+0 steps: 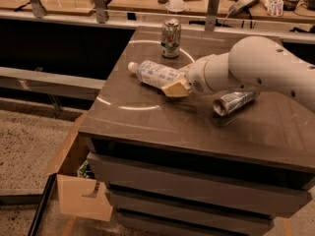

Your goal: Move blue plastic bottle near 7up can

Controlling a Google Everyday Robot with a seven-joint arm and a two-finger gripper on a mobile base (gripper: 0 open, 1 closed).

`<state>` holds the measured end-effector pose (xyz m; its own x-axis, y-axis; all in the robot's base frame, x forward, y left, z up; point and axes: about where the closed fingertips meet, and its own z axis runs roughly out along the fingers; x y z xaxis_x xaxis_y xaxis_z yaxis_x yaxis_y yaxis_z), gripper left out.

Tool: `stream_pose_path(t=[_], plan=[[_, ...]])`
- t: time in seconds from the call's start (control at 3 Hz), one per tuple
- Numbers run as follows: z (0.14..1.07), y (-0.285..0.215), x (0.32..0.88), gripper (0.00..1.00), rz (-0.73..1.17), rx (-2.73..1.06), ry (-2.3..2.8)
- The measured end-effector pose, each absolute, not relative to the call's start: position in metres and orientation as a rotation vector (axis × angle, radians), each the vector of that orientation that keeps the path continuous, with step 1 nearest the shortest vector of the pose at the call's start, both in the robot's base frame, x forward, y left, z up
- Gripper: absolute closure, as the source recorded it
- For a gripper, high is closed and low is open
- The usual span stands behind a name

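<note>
Grey-brown tabletop [147,127] on a cabinet, with the 7up can [171,37] standing upright near its far edge. Just in front of the 7up can lies the blue plastic bottle [155,74], on its side, with its white cap pointing to the left of the can and its base to the front-right. The gripper [176,85] sits at that base end, in front of the 7up can and slightly right, and looks clamped on the bottle: one tan finger presses the near side (the other is hidden behind the bottle). Holding the base probably lets the arm [266,63], which reaches in from the right of the 7up can, drag or carry the bottle toward the can without knocking it. The bottle is already close to the can but not touching it, so the move looks nearly finished. A silver-blue can [234,102] lies tipped over, well to the front-right of the 7up can and clear of the bottle. Count: one bottle, two cans, one gripper.
</note>
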<state>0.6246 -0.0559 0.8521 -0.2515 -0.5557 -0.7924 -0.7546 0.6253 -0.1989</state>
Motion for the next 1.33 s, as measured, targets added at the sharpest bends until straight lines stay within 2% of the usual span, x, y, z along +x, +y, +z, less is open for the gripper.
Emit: stream_pose_path(t=[0.67,1.33], plan=[[0.845,-0.119,0.644,1.0,0.001,-0.913,2.059],[0.838,-0.135,0.645,0.56,0.026,-0.681,2.163]])
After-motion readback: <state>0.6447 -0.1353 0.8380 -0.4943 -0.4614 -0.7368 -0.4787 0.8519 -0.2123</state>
